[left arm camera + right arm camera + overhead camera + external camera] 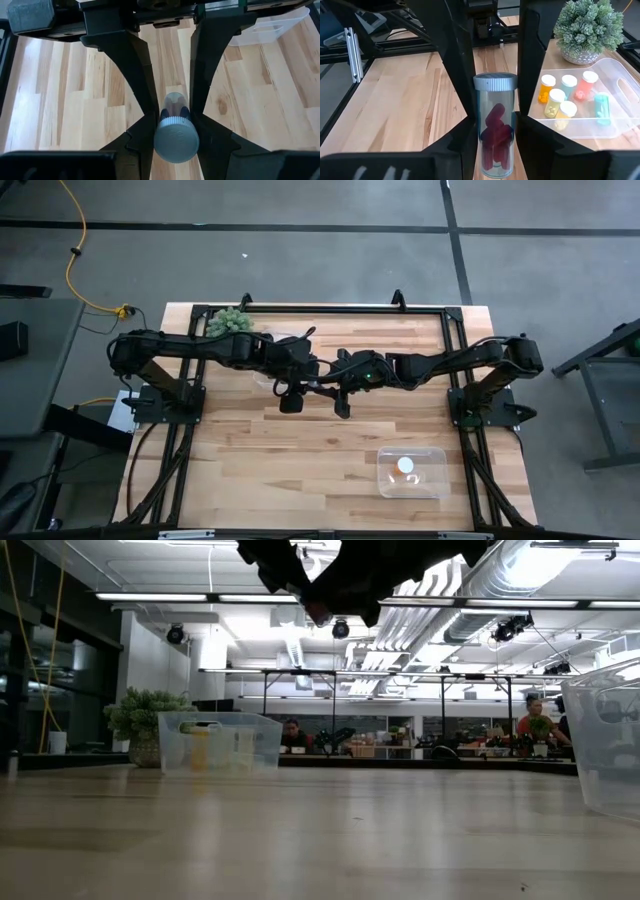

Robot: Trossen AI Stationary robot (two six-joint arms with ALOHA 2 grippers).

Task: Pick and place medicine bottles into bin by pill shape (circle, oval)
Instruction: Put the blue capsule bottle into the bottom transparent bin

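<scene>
My left gripper (290,398) hangs over the middle of the table, shut on a clear medicine bottle with a pale blue cap (176,136). My right gripper (343,402) is close beside it, toward the table's right, shut on the same bottle, which holds dark red pills (495,125). Several more bottles, with white caps and one teal, lie in a clear bin (580,107) at the far side, next to the green plant (587,27). A second clear bin (412,472) at the near right holds one white-capped bottle (405,465). In the low view both grippers (330,580) are high above the table. My left gripper pinches the bottle between its two fingers, on the body just below the cap (175,114). The fingers point down from above. The cap faces up toward the wrist, and the bottle is clear of the table. My right gripper pinches the same bottle's body (492,142) between its two fingers, on its lower half. The capped end (495,81) stands free past the fingers. The bottle is lifted clear of the table.
The far bin (220,743) and the plant (145,720) stand at the table's far left, under the left arm. The near-right bin's wall (608,740) shows at the low view's right. A black frame (455,360) runs round the table. People sit in the room beyond.
</scene>
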